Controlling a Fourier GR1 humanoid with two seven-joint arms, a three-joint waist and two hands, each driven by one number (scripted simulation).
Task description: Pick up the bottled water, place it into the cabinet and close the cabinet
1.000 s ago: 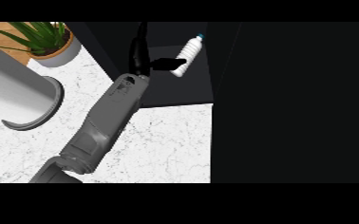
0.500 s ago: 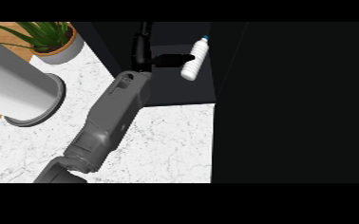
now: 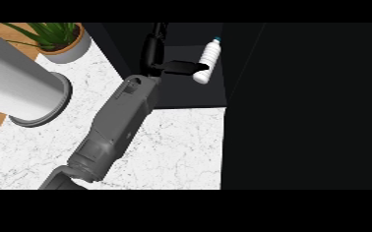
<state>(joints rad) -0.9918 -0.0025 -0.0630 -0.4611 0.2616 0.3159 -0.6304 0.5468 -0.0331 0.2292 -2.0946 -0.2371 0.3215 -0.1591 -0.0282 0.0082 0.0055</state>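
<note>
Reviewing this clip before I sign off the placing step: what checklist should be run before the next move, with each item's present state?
1. Bottled water over the dark interior of the cabinet: ok.
2. Bottle resting on the cabinet floor: cannot tell; it appears tilted, cap toward the view's top.
3. Robot hand clear of the bottle: not ok; it touches the bottle's lower end.
4. Cabinet shut: not ok; it is open.
5. Forearm apart from potted plant and grey cylinder: ok; both lie at its left.
</note>
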